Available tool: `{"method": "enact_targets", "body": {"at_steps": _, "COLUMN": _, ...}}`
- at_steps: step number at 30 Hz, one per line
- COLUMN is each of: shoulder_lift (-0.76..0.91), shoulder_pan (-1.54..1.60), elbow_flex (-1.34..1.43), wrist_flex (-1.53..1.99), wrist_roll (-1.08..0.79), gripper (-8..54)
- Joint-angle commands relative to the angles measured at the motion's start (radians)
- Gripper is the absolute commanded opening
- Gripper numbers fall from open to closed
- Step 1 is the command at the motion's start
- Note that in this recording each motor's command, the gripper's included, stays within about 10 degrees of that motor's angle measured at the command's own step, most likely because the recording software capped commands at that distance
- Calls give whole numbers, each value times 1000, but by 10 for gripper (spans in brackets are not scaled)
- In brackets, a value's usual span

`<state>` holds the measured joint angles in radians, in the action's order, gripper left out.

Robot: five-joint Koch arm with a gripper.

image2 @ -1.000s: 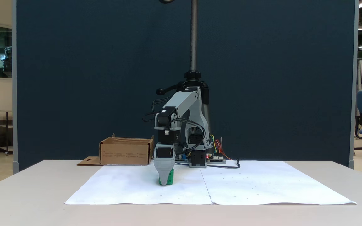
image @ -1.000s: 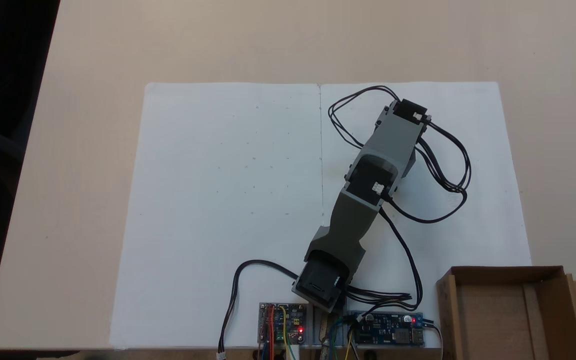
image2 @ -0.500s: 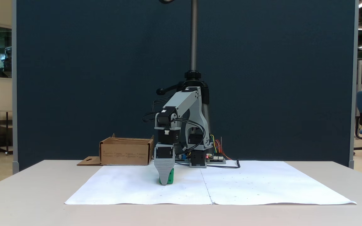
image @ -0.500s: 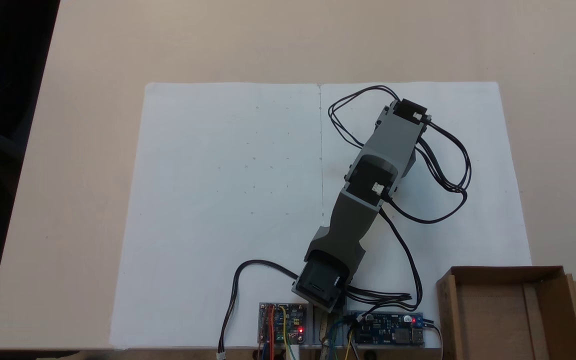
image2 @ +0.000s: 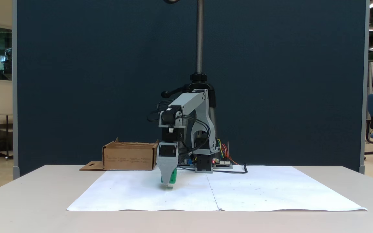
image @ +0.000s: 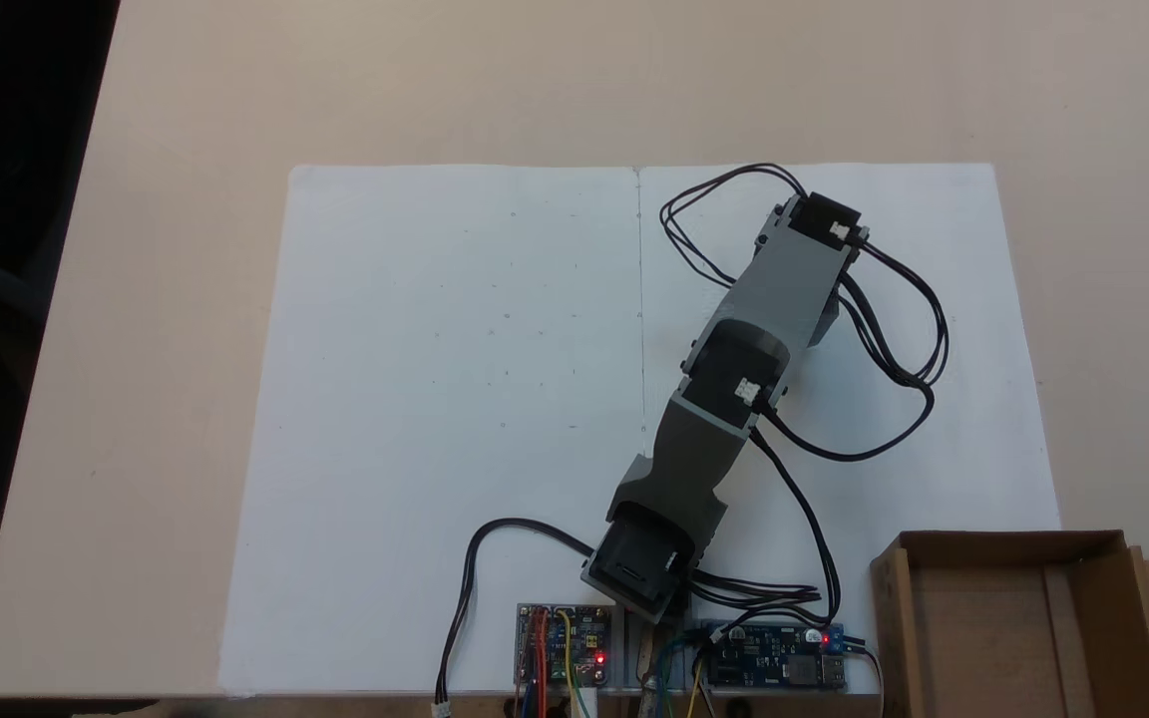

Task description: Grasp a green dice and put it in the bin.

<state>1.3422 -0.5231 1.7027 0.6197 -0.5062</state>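
Dice [image2: 173, 176] gripped — the gripper [image2: 168, 183] is closed on the green cube, just clear of the white paper [image2: 254, 189]. Grasp looks done; carrying to the bin [image2: 129, 157], at ten o'clock from the gripper in the front view, remains.

A bright green dice [image2: 173, 176] shows behind the grey gripper [image2: 167, 183], over white paper [image: 455, 399], with a plain brown bin [image: 993, 623].
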Motion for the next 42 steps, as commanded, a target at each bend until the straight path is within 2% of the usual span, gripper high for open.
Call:
{"method": "enact_targets", "body": {"at_steps": 1, "shoulder_lift": 110, "shoulder_pan": -15, "elbow_flex": -72, "wrist_flex": -25, "wrist_roll": 74, "gripper": 123}}
{"method": "enact_targets", "body": {"at_steps": 9, "shoulder_lift": 249, "shoulder_pan": -115, "elbow_flex": -181, "wrist_flex": -26, "wrist_roll": 272, "gripper": 123}}
{"method": "enact_targets", "body": {"at_steps": 17, "shoulder_lift": 186, "shoulder_pan": -410, "elbow_flex": -420, "wrist_flex": -34, "wrist_roll": 350, "gripper": 123}}
{"method": "enact_targets", "body": {"at_steps": 36, "shoulder_lift": 192, "shoulder_pan": -1057, "elbow_flex": -477, "wrist_flex": 98, "wrist_roll": 353, "gripper": 123}}
{"method": "enact_targets", "body": {"at_steps": 42, "shoulder_lift": 130, "shoulder_pan": -1170, "elbow_flex": -477, "wrist_flex": 94, "wrist_roll": 339, "gripper": 123}}
